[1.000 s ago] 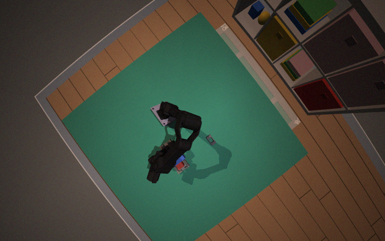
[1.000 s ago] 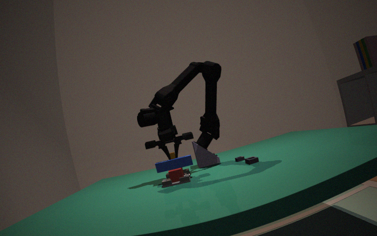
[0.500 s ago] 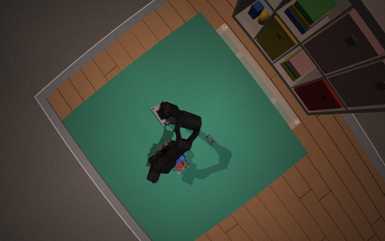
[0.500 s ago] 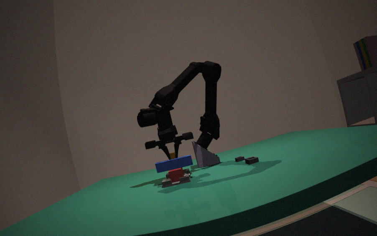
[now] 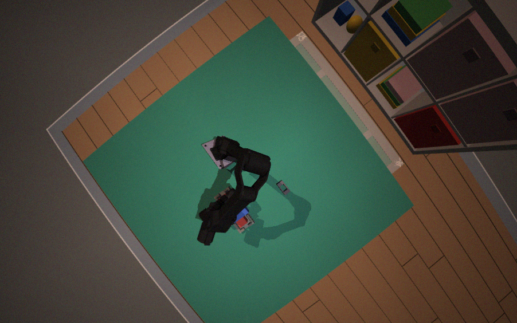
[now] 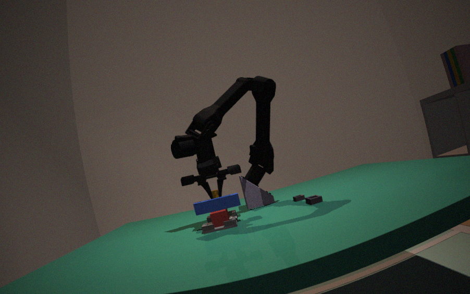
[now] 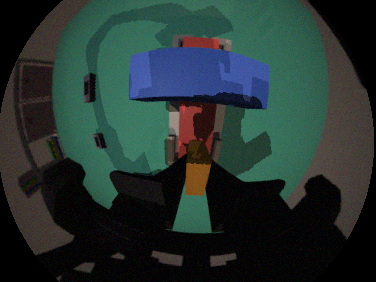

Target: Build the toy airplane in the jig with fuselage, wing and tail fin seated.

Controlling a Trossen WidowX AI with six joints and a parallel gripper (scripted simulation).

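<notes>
A: What sort of place is this?

B: A room in a home, by the look of it. The floor is warm wood planking with a pale skirting border along plain grey walls.

A: Anything else homely?

B: A cube shelf unit holds coloured fabric bins, stacked books, a blue block and a yellow ball.

A: And the work area?

B: A big green counter in the middle of the room.

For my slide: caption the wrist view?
Gripper holds orange tail fin above red fuselage, blue wing already on.
</notes>
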